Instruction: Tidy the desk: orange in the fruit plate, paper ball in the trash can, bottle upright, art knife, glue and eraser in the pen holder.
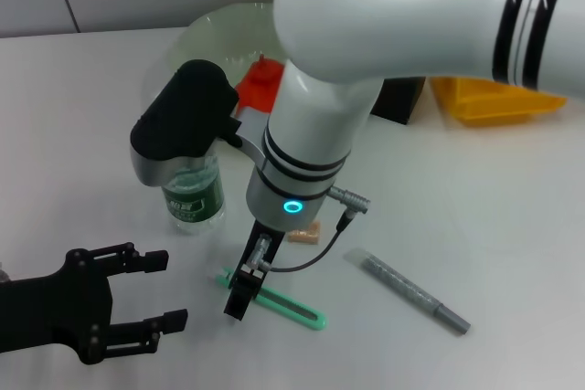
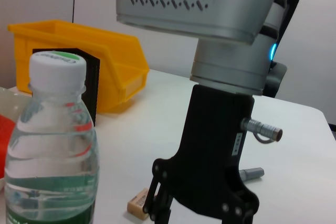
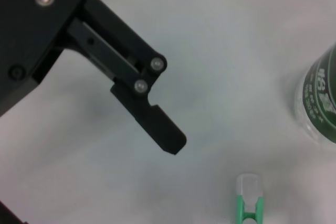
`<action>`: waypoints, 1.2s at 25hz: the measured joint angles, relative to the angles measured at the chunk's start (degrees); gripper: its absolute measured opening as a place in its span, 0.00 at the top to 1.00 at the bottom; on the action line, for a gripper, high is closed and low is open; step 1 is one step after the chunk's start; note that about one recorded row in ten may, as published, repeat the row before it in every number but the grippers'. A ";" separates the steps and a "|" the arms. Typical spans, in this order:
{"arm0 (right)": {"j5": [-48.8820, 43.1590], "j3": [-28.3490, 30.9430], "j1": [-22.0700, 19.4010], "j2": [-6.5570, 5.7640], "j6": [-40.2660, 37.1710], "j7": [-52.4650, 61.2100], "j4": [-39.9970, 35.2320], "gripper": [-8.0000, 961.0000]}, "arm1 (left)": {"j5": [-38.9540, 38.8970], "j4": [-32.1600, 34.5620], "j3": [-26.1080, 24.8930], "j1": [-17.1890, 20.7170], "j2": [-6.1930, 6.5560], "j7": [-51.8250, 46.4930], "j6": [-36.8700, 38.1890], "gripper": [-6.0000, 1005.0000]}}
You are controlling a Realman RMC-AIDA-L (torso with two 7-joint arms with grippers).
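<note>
bottle label (image 1: 194, 200): green with some white print, way too small to make out
bottle label, right wrist view (image 3: 324, 103): white marks that look like "18", can't be sure
sticker on right gripper body (image 2: 238, 144): tiny print, unreadable
everything else: no text I can read

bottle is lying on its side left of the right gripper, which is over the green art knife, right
Not quite: the bottle stands upright, cap on top, as the left wrist view shows. It is left of the right gripper, which is over the green art knife.
</note>
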 joint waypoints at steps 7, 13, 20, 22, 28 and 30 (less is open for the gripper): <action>0.09 -0.26 -1.26 0.00 1.84 -0.26 -0.41 0.22 | 0.00 -0.37 0.03 -0.50 -0.12 0.02 -0.48 0.25; 0.09 -0.50 -1.29 0.00 1.59 -0.35 -0.48 0.22 | -0.01 -0.37 0.24 -0.71 -0.15 0.02 -1.19 0.25; 0.09 -1.75 -0.67 0.00 1.11 -0.07 -0.83 0.23 | -0.01 -0.46 0.26 -1.03 -0.24 0.01 -1.71 0.25; 0.09 -1.79 -0.64 0.00 1.02 -0.06 -0.84 0.26 | -0.01 -0.46 0.26 -1.11 -0.25 -0.07 -1.86 0.25; 0.07 -1.84 -0.64 0.00 1.02 -0.04 -0.85 0.38 | -0.01 -0.46 0.26 -1.26 -0.43 -0.15 -2.02 0.25; 0.03 -1.84 -0.64 0.00 1.12 -0.05 -0.77 0.48 | -0.01 -0.46 0.29 -1.27 -0.55 -0.15 -2.21 0.25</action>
